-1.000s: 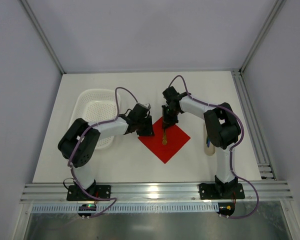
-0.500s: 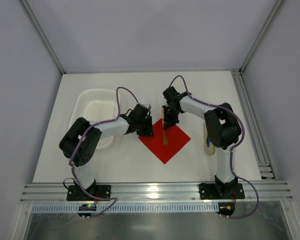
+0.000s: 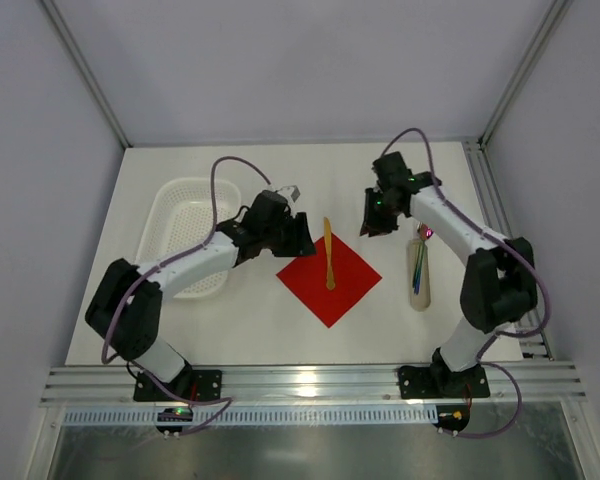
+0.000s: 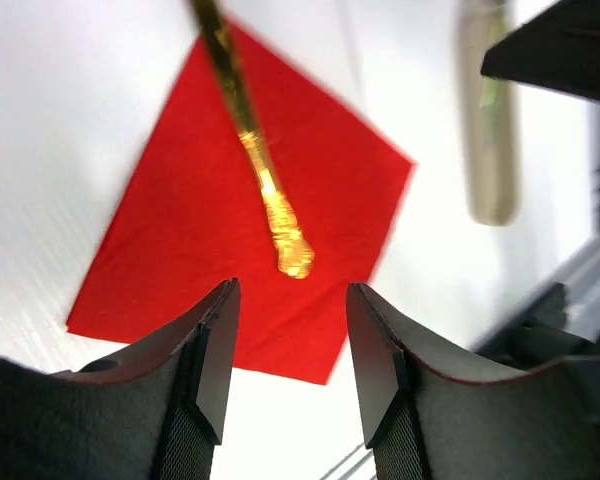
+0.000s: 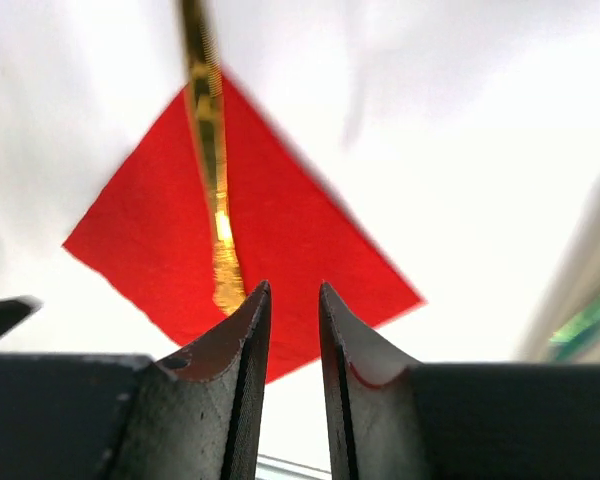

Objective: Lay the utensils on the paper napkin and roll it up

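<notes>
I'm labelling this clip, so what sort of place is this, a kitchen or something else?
Likely a robotics lab test cell, not a kitchen: plain grey walls, an aluminium rail with the left arm and right arm bolted on, white table.

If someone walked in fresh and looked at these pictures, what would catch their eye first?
The bright red paper napkin stands out first, lying as a diamond in the middle of the white table. A shiny golden utensil lies across it, its far end jutting past the napkin's far corner. To the right, a beige tray holds a second utensil.
</notes>
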Robot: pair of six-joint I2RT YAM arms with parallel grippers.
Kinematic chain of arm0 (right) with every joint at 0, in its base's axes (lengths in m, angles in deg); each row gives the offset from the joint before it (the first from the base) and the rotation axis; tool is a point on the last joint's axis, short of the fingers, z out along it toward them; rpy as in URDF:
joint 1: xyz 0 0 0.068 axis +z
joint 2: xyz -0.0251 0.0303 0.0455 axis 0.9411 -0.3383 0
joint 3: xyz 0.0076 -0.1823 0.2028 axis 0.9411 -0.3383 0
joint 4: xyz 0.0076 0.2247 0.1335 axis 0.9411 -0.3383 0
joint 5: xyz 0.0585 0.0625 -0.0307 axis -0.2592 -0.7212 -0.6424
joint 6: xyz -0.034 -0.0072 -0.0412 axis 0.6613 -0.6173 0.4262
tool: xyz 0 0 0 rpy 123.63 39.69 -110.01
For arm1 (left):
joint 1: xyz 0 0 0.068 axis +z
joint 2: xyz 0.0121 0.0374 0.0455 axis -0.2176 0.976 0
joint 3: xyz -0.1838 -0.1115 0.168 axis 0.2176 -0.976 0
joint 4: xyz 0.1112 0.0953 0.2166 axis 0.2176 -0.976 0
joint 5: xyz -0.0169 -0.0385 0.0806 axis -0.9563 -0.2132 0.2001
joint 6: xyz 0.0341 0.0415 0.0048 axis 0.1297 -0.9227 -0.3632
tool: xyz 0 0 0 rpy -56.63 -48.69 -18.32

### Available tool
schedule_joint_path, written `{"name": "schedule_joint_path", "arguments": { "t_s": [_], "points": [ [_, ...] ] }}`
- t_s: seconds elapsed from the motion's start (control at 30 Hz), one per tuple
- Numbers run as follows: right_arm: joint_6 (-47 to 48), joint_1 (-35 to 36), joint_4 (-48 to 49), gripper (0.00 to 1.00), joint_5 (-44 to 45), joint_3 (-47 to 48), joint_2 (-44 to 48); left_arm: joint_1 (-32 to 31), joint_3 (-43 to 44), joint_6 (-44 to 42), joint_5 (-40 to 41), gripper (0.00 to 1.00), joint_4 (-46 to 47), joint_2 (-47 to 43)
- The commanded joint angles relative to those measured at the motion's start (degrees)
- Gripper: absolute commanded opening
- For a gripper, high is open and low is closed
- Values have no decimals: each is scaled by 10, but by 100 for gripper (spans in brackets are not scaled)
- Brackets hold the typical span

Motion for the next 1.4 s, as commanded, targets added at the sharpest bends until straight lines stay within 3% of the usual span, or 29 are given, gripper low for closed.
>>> {"name": "schedule_joint_path", "arguments": {
  "t_s": [0.0, 0.23, 0.67, 1.37],
  "points": [
    [30, -97, -22, 28, 48, -65, 98, -1, 25, -14, -42, 52, -17, -100],
    [81, -226, 37, 28, 35, -167, 138, 0, -43, -16, -77, 61, -32, -243],
    [102, -256, 75, 24, 54, -193, 80, 0, -129, -29, -33, 68, -89, -421],
    [100, -257, 108, 15, 58, -210, 31, 0, -132, -26, -40, 68, -84, -417]
  ]
}}
